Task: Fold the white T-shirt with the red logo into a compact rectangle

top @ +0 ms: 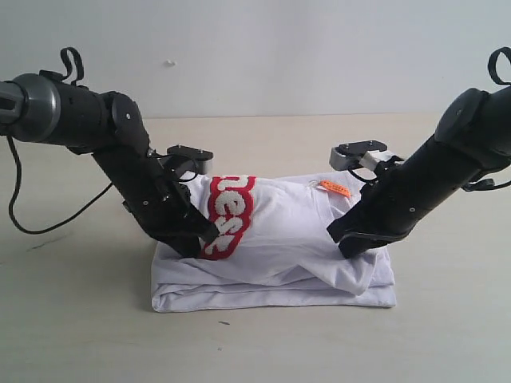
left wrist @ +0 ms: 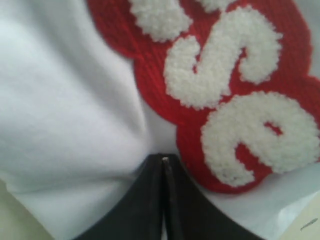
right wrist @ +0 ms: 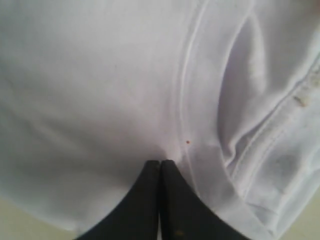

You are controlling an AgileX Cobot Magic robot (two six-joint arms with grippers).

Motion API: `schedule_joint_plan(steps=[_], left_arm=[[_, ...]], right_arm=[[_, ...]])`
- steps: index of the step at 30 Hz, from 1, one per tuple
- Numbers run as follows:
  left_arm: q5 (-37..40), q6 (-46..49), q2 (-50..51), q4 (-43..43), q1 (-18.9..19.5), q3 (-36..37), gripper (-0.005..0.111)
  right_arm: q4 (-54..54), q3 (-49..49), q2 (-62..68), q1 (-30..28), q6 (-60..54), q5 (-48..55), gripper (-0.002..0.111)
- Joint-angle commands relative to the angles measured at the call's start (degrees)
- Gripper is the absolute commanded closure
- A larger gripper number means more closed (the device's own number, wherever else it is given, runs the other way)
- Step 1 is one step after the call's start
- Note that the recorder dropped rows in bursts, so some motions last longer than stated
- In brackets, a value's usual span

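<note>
The white T-shirt lies partly folded at the middle of the frame. On the red logo only "es" is readable, and the left wrist view shows it large. Only the exterior view shows the orange tag, whose writing is unreadable. The left gripper and the right gripper are both closed, touching the cloth.
</note>
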Motion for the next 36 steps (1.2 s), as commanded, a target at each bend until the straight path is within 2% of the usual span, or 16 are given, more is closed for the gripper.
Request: schedule_joint_plan(steps=[1, 17, 19, 25, 27, 29, 31, 36], left_arm=[[2.11, -0.46, 2.51, 6.33, 0.86, 3.94, 0.107], [-1.66, -0.46, -5.24, 3.45, 1.38, 3.94, 0.105], [-1.66, -0.46, -6.27, 2.72, 1.38, 3.94, 0.099], [-2.98, -0.46, -11.23, -0.93, 1.38, 3.94, 0.060], [-3.54, -0.66, -12.92, -1.19, 1.38, 3.94, 0.056], [-4.38, -1.99, -14.55, -1.09, 1.38, 3.94, 0.057], [-5.21, -3.15, -16.20, -1.09, 1.38, 3.94, 0.063], [-7.70, -5.03, -21.28, -1.08, 1.38, 4.17, 0.097]], right_arm=[[0.43, 0.14, 0.17, 0.80, -0.44, 0.16, 0.108], [0.25, 0.14, 2.03, 2.22, 0.57, -0.27, 0.108], [0.25, 0.14, 0.92, 2.22, 0.45, -0.27, 0.108], [-0.81, 0.14, -4.29, 2.22, 0.22, -1.75, 0.108], [-1.86, 0.14, -6.42, 2.22, 0.45, -2.81, 0.108], [-2.62, 0.14, -8.60, 2.22, 0.45, -3.79, 0.108], [-3.63, 0.14, -11.20, 2.22, 0.45, -4.93, 0.108], [-6.25, 0.25, -17.42, 2.22, 0.56, -7.47, 0.108]])
